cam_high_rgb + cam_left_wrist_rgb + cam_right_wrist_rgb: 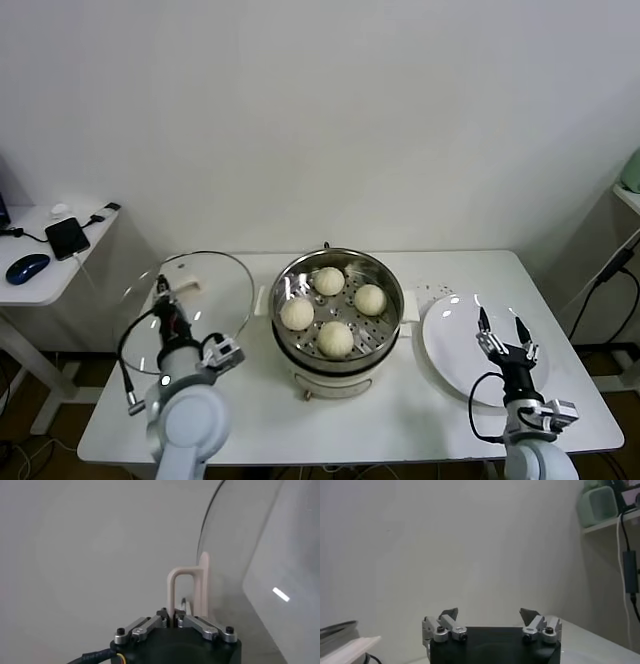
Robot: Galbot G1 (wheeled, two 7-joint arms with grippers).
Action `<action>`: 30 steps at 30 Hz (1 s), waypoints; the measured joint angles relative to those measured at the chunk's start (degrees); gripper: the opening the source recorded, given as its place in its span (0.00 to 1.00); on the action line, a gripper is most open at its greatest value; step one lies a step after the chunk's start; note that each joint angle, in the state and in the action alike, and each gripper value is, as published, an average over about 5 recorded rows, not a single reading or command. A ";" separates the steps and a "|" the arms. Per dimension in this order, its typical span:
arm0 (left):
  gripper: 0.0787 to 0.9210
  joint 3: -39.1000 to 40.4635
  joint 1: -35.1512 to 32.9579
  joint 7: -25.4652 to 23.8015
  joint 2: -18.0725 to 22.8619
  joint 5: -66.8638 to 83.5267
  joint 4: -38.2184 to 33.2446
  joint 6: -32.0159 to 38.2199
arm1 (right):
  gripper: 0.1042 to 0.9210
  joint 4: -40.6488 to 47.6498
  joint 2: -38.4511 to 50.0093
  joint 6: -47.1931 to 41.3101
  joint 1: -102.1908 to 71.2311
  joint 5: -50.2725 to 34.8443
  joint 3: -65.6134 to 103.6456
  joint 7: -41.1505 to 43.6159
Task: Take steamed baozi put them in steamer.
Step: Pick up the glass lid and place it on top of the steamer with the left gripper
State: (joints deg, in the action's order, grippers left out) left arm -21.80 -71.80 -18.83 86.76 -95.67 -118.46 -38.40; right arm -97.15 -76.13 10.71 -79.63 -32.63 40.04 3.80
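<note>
The four cream-white dough buns [331, 310] already sat inside the shiny round steel steamer [385, 330]. Left of the steamer, the left hand [175, 622] was clamped on the round glass lid's [222, 275] cream handle [189, 592], holding it upright (probably ready for covering). Right of the steamer, the right hand [499, 329] hovered with fingers apart over the flat white plate [445, 345].

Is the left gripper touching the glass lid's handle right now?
Touching. The left wrist view shows the left gripper shut on the cream handle of the glass lid, its fingers pinched against it.
</note>
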 measured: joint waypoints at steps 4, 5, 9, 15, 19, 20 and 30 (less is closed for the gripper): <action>0.09 4.02 1.20 -2.10 1.86 -2.52 -0.54 -0.94 | 0.88 0.04 -0.48 -0.11 -0.17 0.46 0.33 0.01; 0.09 5.12 1.56 -2.56 2.29 -3.03 -0.60 -1.15 | 0.88 0.08 -0.58 -0.13 -0.21 0.58 0.40 0.02; 0.09 9.71 3.19 -3.91 3.84 -4.74 -0.56 -1.82 | 0.88 0.39 -0.94 -0.16 -0.24 1.04 0.63 0.02; 0.09 16.32 6.02 -4.92 5.32 -5.57 1.03 -2.53 | 0.88 0.87 -1.45 -0.23 0.00 1.65 0.83 0.02; 0.09 20.27 8.28 -5.20 5.41 -5.02 2.88 -2.91 | 0.88 1.26 -1.82 -0.25 0.21 2.11 0.81 0.02; 0.09 21.16 8.85 -5.19 5.41 -4.73 3.40 -2.98 | 0.88 1.35 -1.90 -0.25 0.27 2.21 0.80 0.02; 0.09 28.20 13.79 -3.77 5.41 -0.99 9.12 -3.80 | 0.88 2.07 -2.24 -0.26 0.92 2.53 0.77 0.02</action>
State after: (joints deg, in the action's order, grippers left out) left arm 6.40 -58.01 -22.60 92.17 -96.65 -109.33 -42.20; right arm -95.07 -78.37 10.45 -78.71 -30.10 40.81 3.82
